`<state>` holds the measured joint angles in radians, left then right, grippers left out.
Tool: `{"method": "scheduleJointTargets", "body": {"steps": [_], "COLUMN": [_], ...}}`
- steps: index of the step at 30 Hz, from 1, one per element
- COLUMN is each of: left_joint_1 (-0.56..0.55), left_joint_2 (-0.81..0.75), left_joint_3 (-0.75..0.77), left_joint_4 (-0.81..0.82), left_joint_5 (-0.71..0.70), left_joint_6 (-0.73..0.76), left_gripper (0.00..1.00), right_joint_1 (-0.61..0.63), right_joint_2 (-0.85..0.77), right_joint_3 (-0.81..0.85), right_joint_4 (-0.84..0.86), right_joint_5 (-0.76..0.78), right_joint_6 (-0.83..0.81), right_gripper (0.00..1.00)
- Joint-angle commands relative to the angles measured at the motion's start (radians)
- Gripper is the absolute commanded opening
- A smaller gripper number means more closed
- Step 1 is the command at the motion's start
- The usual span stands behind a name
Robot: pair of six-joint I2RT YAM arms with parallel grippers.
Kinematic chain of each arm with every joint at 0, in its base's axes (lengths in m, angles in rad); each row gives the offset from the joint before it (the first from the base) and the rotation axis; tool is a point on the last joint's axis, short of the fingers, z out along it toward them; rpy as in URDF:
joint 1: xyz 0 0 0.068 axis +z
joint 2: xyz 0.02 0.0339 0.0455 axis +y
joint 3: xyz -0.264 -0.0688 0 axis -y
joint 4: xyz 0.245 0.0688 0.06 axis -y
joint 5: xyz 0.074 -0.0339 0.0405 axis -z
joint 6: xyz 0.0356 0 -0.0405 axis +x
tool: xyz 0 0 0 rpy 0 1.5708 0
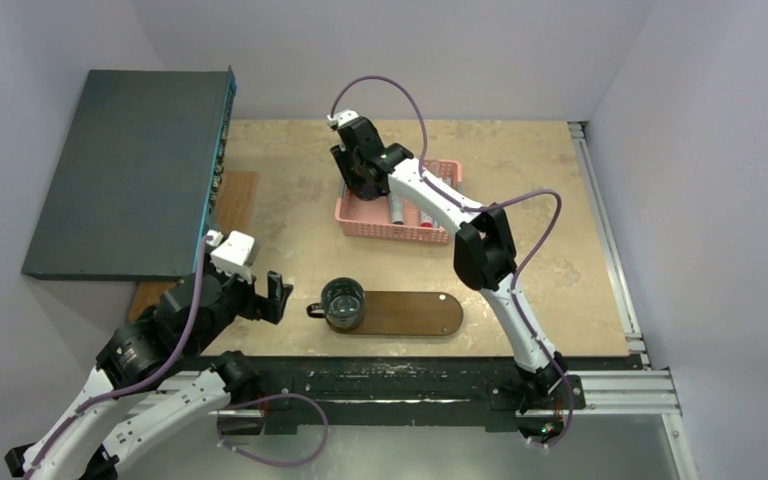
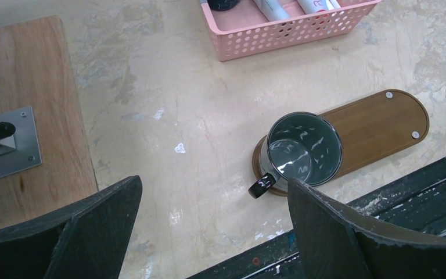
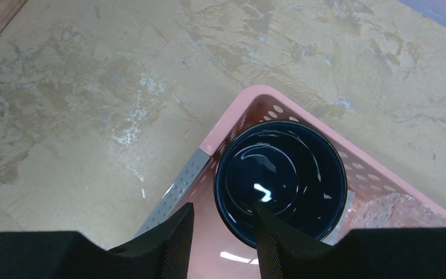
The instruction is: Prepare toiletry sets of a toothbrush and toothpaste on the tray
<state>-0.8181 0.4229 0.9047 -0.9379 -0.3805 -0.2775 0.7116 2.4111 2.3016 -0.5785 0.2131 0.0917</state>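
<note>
The dark brown oval tray (image 1: 410, 313) lies near the table's front edge; it also shows in the left wrist view (image 2: 383, 125). A glossy dark mug (image 1: 343, 303) stands on its left end, seen too in the left wrist view (image 2: 302, 152). White and grey toothpaste tubes (image 1: 400, 208) lie in the pink basket (image 1: 440, 233). I cannot pick out toothbrushes. My right gripper (image 3: 223, 209) is open over the basket's left corner and straddles the rim of a dark cup (image 3: 281, 174), one finger inside it. My left gripper (image 2: 212, 183) is open and empty, left of the tray.
A large dark grey box (image 1: 125, 170) sits at the left on a pale wooden board (image 2: 29, 104) with a metal bracket (image 2: 6, 142). A grey dotted strip (image 3: 174, 192) lies at the basket's corner. A black rail (image 1: 410, 375) runs along the front edge.
</note>
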Motion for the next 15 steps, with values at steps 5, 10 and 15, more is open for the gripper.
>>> {"method": "scheduleJointTargets", "body": {"steps": [5, 10, 15], "left_joint_1": [0.004, 0.004, 0.005], "left_joint_2": [0.02, 0.022, 0.019], "left_joint_3": [-0.002, -0.003, -0.002], "left_joint_4": [0.021, 0.021, 0.019], "left_joint_5": [-0.018, -0.02, -0.021], "left_joint_6": [-0.011, -0.012, -0.011], "left_gripper": [0.96, 0.96, 0.96], "right_joint_1": [-0.012, -0.013, -0.014], "right_joint_2": [0.033, 0.061, 0.077], "right_joint_3": [0.08, 0.096, 0.096], "right_joint_4": [0.003, 0.0, -0.001], "right_joint_5": [-0.051, -0.038, -0.025], "right_joint_6": [-0.04, -0.057, -0.074], "right_gripper": [0.45, 0.44, 0.41]}}
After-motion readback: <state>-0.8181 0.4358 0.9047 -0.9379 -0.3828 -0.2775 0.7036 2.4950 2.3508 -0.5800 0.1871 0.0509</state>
